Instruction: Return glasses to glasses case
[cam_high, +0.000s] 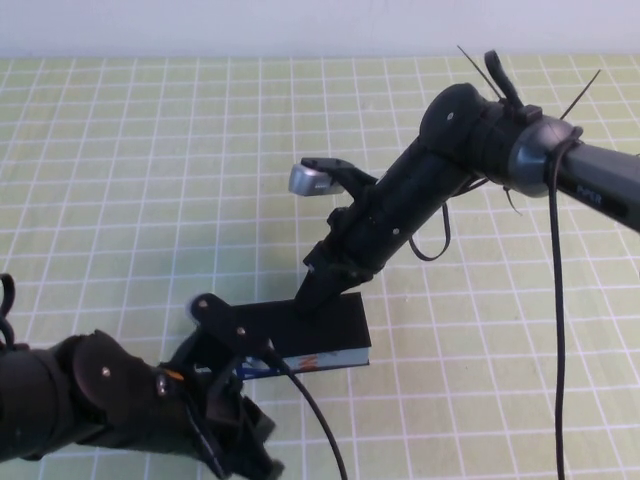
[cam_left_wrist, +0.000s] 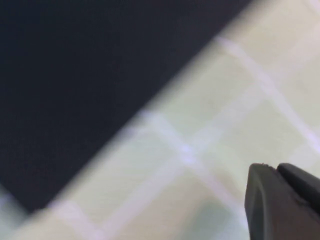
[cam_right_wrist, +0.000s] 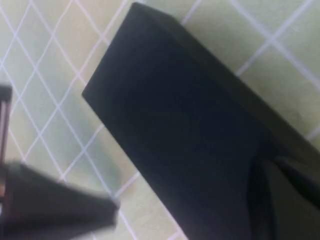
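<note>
Green grid mat: right gripper clenched, pressing glasses case lid; left gripper beside it, state unclear; print unreadable.

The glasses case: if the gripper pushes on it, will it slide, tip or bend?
The glasses case lies flat and low, so tipping seems unlikely. Its straight edges suggest a stiff box. The right gripper, shut, presses its top, with the left gripper beside it, so it probably will not slide.

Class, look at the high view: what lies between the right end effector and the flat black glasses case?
Nothing: the shut right end effector rests directly on the flat black glasses case, per the high view.
</note>
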